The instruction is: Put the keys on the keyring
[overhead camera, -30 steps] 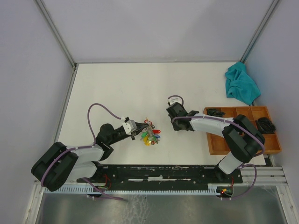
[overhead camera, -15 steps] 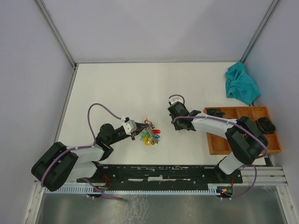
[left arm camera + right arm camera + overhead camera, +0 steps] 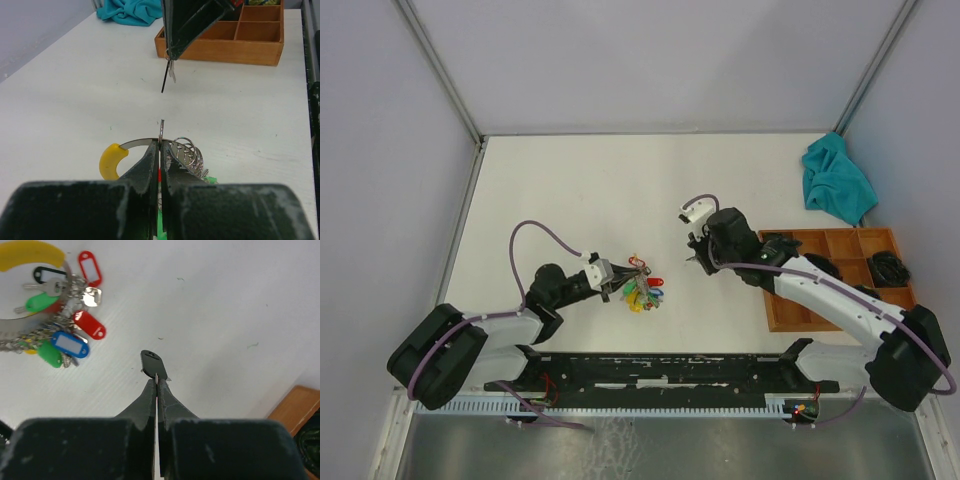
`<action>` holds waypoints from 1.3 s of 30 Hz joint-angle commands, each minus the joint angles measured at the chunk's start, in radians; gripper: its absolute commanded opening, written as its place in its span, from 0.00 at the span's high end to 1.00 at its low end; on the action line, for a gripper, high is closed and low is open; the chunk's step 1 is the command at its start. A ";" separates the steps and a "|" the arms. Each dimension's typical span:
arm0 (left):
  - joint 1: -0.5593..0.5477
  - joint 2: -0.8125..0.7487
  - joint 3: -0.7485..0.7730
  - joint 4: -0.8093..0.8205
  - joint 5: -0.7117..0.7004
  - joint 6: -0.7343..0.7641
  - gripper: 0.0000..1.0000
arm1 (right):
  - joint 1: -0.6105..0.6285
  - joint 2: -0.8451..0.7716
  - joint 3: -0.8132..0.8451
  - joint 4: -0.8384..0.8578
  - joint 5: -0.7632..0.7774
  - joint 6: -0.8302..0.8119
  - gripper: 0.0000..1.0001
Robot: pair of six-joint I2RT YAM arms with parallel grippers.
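My left gripper (image 3: 613,283) is shut on the keyring (image 3: 642,290), a silvery band with a yellow sleeve and red, green and blue tags. In the left wrist view the jaws (image 3: 161,145) pinch the band (image 3: 137,144) edge-on, with wire loops to their right. My right gripper (image 3: 697,257) is shut on a small black key (image 3: 152,364), whose head sticks out past the fingertips (image 3: 157,381) above the white table. The key hangs to the right of the keyring (image 3: 70,315) and apart from it. The left wrist view shows it edge-on as a thin dark line (image 3: 164,82).
An orange wooden tray (image 3: 775,300) with compartments stands at the right, holding dark items. A teal cloth (image 3: 837,180) lies behind it by the right wall. Grey walls close in the white table on three sides.
The right gripper has shut on the black key and risen from the table, its wrist swinging right and its elbow stretching out. The left gripper and keyring have stayed put.
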 commanded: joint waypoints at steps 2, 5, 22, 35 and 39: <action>-0.004 0.009 0.048 0.055 0.075 -0.038 0.97 | -0.002 -0.100 -0.014 0.053 -0.261 -0.238 0.99; -0.004 0.021 0.055 0.055 0.104 -0.041 0.97 | -0.002 -0.110 -0.017 0.061 -0.369 -0.298 0.99; -0.004 0.081 0.078 0.074 0.251 -0.026 0.97 | 0.039 -0.100 -0.026 0.176 -0.679 -0.468 0.99; -0.004 0.102 0.083 0.089 0.283 -0.035 0.97 | 0.193 -0.067 -0.007 0.138 -0.486 -0.561 0.99; -0.004 0.106 0.087 0.090 0.297 -0.036 0.97 | 0.209 -0.059 -0.007 0.143 -0.455 -0.570 0.99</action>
